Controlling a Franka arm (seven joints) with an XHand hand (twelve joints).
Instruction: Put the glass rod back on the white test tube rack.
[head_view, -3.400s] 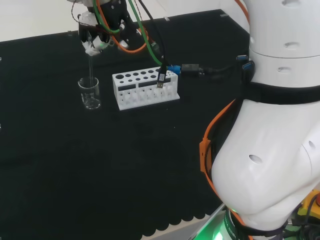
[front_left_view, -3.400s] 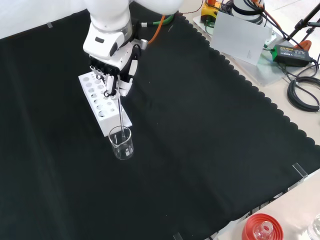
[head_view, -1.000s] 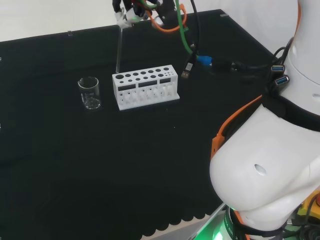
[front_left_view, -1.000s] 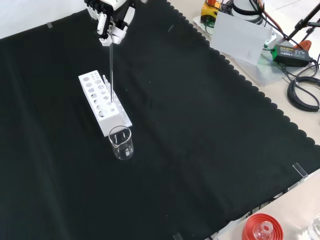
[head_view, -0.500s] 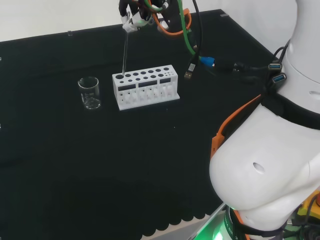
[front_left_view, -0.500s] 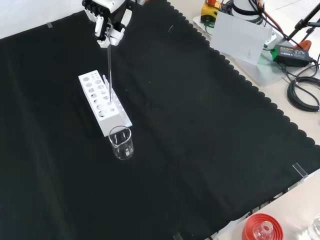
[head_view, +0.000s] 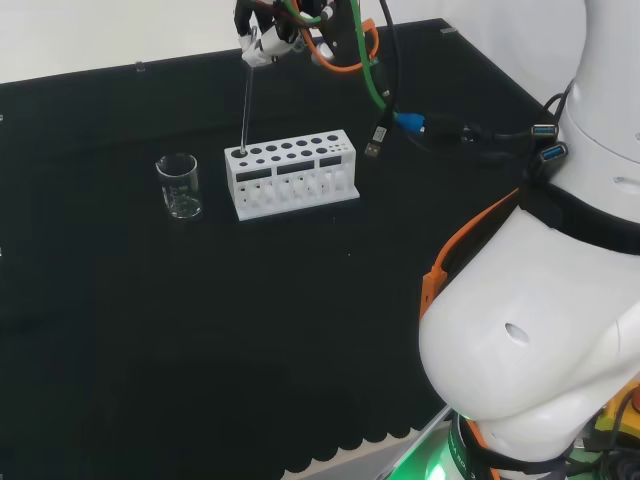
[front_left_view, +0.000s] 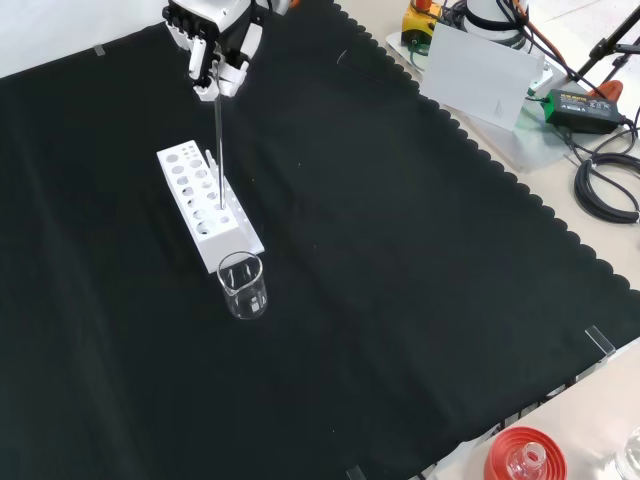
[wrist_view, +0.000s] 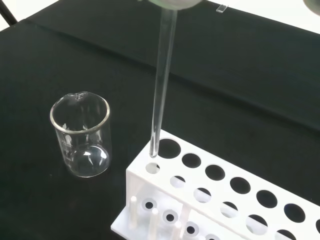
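The hand (head_view: 262, 38) (front_left_view: 213, 55) is raised above the white test tube rack (head_view: 291, 175) (front_left_view: 205, 209) (wrist_view: 215, 200) and pinches the top of a clear glass rod (head_view: 245, 104) (front_left_view: 218, 140) (wrist_view: 162, 85). The rod hangs nearly upright. In the wrist view its lower tip sits just above the rack's top plate, between a large hole and a small hole at the end nearest the beaker. An empty glass beaker (head_view: 179, 185) (front_left_view: 243, 285) (wrist_view: 81, 134) stands on the cloth just off that end of the rack.
The white arm links (head_view: 540, 300) rise at the head view's right, with cables (head_view: 400, 120) hanging near the rack. In the front view a red ribbed stand (front_left_view: 524, 455) sits at the bench's lower right corner, and boxes and cables (front_left_view: 560, 90) lie beyond the cloth's scalloped edge.
The hand lifted the rod out of the beaker and carried it over the rack. In the last half second the rod's tip has stayed just above the rack's end holes.
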